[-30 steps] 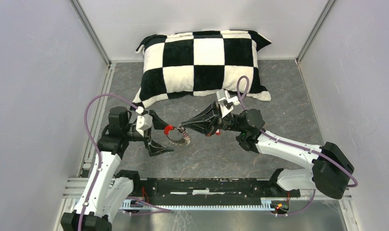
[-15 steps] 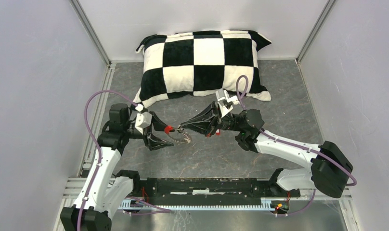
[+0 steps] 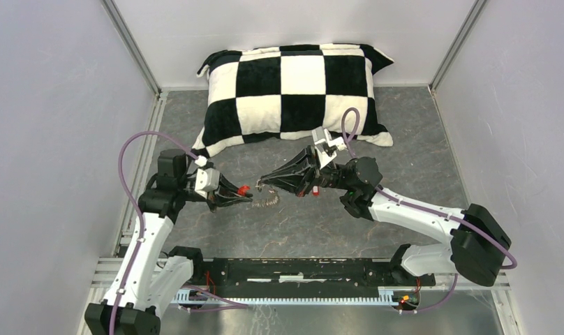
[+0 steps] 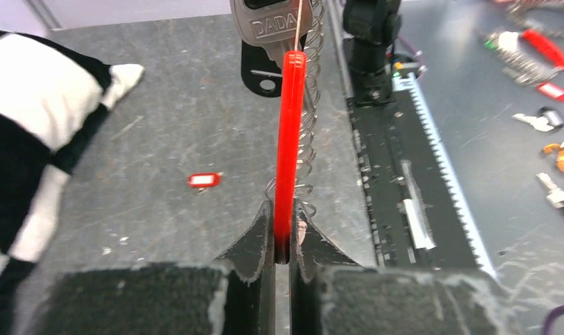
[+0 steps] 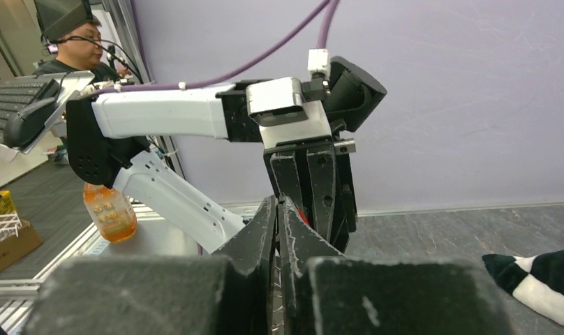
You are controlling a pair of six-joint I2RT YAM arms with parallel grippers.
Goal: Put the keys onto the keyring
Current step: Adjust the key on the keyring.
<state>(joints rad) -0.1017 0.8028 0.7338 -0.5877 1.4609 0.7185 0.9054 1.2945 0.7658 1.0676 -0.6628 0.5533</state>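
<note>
1. Closing from a wide spread, the left gripper (image 3: pixel 246 196) is now pinching its fingers together on the red section (image 3: pixel 243 188) of the keyring (image 3: pixel 266 202), while the right gripper (image 3: pixel 260 184) is hardly shifting at all. From overhead, the silvery coil is sagging between the two tips, high over the mottled grey table (image 3: pixel 405 125) and in front of the checkered pillow (image 3: pixel 300 91). I reckon the arms are facing each other so that one is steadying the loop while the other is working at it.

2. Through the left wrist camera, the matte black fingers (image 4: pixel 258 230) are clamping the near end of that glossy red section, which is sticking straight out like a smooth plastic rod. The springy wire is running alongside it. Gripping the stiff part is probably keeping the floppy coil from twisting. A black-headed key (image 4: pixel 265 66) with a stamped metal blade is dangling at the far end, though I cannot tell whether it is threaded on. A small red tag (image 4: pixel 204 180) is lying flat on the table, well apart.

3. Through the right wrist camera, the right gripper's tapered fingers are pressing together. Whatever they may be pinching is hidden, and the left gripper is facing them closely.
</note>
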